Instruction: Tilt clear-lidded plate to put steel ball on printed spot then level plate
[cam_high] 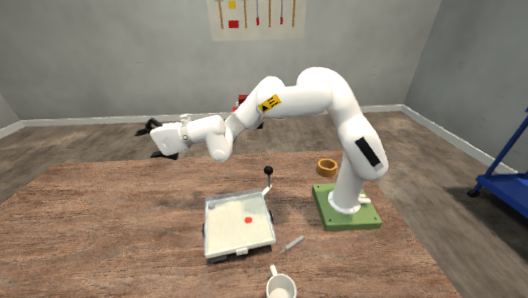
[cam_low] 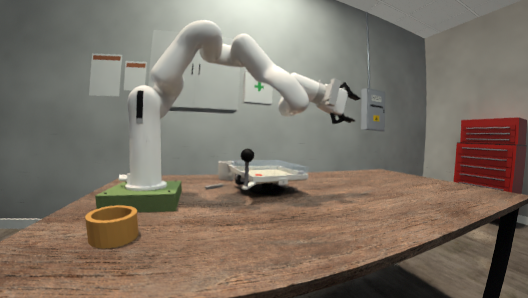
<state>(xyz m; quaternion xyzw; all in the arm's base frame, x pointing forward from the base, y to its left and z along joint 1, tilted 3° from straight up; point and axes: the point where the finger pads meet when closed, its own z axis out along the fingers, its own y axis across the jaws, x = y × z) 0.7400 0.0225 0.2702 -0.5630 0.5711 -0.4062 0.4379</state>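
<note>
Mug [cam_high: 281, 287] and pen [cam_high: 292, 244] sit near my plate [cam_high: 239, 225]; fingers [cam_low: 343, 105] wide, empty, high. Ball [cam_high: 211, 204] in far corner: overtilting the lever [cam_high: 268, 171] could overshoot the spot [cam_high: 248, 220].

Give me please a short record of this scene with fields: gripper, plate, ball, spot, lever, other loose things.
gripper: gripper open, holds nothing, raised in the air well away from the plate
plate: clear-lidded plate on the table, looks about level
ball: steel ball in a corner of the plate, not on the spot
spot: red spot near the plate's middle
lever: black-knobbed lever upright at a plate corner
other loose things: white mug, grey pen-like tool, yellow ring; none touches the plate
</note>
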